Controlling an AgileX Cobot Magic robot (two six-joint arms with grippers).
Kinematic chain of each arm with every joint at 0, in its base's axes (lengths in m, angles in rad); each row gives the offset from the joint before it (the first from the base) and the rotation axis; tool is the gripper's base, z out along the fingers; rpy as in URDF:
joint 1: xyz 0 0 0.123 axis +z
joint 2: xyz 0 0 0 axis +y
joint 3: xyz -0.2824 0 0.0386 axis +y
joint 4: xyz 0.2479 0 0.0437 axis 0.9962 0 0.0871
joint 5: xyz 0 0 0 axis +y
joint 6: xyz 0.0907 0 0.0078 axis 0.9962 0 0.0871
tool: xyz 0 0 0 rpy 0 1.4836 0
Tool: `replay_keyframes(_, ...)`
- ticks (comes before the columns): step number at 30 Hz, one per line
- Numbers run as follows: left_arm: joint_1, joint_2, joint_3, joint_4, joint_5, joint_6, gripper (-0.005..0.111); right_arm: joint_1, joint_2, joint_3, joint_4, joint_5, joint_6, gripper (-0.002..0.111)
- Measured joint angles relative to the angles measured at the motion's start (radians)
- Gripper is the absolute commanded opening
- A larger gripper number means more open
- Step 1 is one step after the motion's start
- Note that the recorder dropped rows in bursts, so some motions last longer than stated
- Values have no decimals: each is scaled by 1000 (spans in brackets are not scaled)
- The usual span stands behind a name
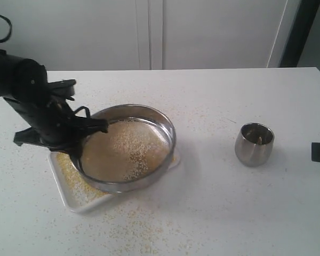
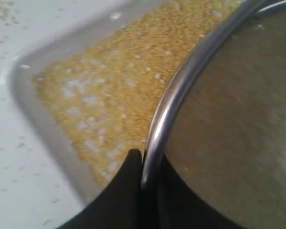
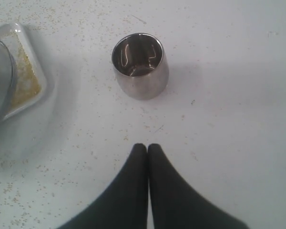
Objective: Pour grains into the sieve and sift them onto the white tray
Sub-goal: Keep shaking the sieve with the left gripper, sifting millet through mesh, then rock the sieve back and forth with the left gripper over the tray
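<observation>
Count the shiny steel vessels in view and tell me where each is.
2. The sieve, gripped at its rim by the left gripper, is over the white tray. The steel cup stands upright on the table, apart, on the right arm's side. None seems hidden.

Field note: white table [image 1: 229, 213], dusted with loose crumbs [image 1: 138, 232], thickest around the white tray [image 1: 58, 180]. I see the tray lying flat on it just beneath my left pincer [image 2: 145, 174]. Steel cup [image 3: 139, 67] stands upright ahead of my right pincer [image 3: 148, 149], well apart from it.
</observation>
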Motion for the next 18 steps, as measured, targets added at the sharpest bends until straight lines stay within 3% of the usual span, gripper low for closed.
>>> replay_keyframes(4, 88, -12, -5, 7, 41, -116, 0, 0, 0, 0, 0, 0, 0, 0)
replay_keyframes(6, 78, -10, 3, -5, 11, -90, 0, 0, 0, 0, 0, 0, 0, 0)
replay_keyframes(7, 23, -3, 3, -30, -20, -27, 0, 0, 0, 0, 0, 0, 0, 0)
replay_keyframes(9, -2, -1, -18, -31, -7, 22, 0, 0, 0, 0, 0, 0, 0, 0)
replay_keyframes(13, 108, -9, -27, -15, 65, -90, 0, 0, 0, 0, 0, 0, 0, 0)
replay_keyframes(16, 26, 4, -31, -90, 4, 54, 0, 0, 0, 0, 0, 0, 0, 0)
replay_keyframes(18, 46, 6, -51, -70, 67, 32, 0, 0, 0, 0, 0, 0, 0, 0)
